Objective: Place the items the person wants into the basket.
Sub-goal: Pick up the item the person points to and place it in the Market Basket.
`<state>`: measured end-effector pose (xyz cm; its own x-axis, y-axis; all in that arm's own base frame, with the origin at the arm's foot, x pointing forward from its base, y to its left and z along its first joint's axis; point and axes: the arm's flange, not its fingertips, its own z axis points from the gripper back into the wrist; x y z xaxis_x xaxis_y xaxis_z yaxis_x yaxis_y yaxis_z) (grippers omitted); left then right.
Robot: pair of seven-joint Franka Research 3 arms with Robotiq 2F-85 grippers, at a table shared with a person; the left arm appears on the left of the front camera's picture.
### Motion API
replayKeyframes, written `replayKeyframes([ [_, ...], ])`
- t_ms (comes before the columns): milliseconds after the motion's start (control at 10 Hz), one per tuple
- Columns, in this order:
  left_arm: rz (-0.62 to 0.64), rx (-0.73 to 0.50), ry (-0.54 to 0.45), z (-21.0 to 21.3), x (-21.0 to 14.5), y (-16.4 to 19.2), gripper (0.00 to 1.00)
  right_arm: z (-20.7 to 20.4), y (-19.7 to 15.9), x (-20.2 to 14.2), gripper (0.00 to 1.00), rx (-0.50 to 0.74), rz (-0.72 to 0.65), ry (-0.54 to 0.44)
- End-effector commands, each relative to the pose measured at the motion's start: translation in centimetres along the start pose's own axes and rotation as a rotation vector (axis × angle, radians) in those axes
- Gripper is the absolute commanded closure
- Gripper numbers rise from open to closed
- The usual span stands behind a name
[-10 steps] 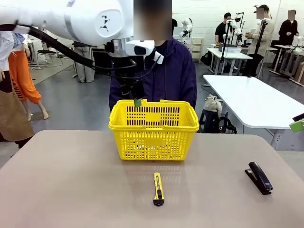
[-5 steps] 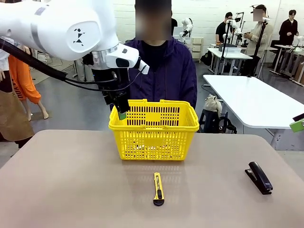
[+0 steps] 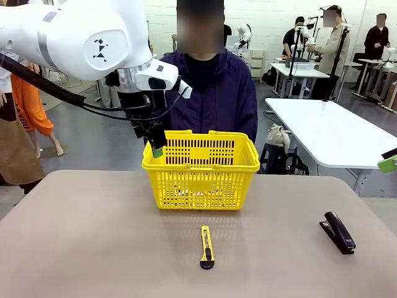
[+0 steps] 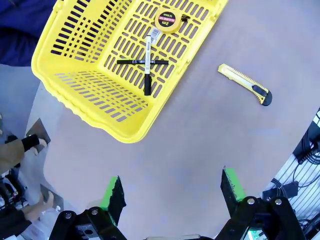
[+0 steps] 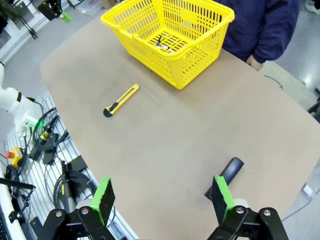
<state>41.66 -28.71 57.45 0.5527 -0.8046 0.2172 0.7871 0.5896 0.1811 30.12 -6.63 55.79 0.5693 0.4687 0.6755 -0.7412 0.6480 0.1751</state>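
Left tool (image 3: 157,149) drifted left — basket (image 3: 200,167) unmoved.

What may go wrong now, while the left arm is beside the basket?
1. The left gripper hangs open close to the yellow basket rim; a careless retreat might clip it and shift the basket.
2. The utility knife and stapler lie on the table; either might be put in wrongly.

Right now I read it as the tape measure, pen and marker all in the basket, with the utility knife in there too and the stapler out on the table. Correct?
Not quite: the utility knife lies on the table outside the basket, as the left wrist view shows. The tape measure, pen and marker are in the basket, and the stapler is on the table.
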Motion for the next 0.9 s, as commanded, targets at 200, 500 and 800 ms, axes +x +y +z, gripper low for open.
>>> replayKeyframes([
  [200, 0.002, 0.002, -0.002, 0.1, 0.1, 0.0, 0.0, 0.0, -0.1, 0.0, 0.0, 0.007, -0.003, 0.002],
  [500, -0.034, -0.138, -0.1, 2.3, -1.4, 1.9, 0.0, 0.0, -0.1, 0.0, 0.0, 0.007, -0.003, 0.002],
  [800, -0.084, -0.272, -0.352, 6.9, -9.7, 5.7, 0.0, 0.0, -0.1, 0.0, 0.0, 0.007, -0.003, 0.002],
])
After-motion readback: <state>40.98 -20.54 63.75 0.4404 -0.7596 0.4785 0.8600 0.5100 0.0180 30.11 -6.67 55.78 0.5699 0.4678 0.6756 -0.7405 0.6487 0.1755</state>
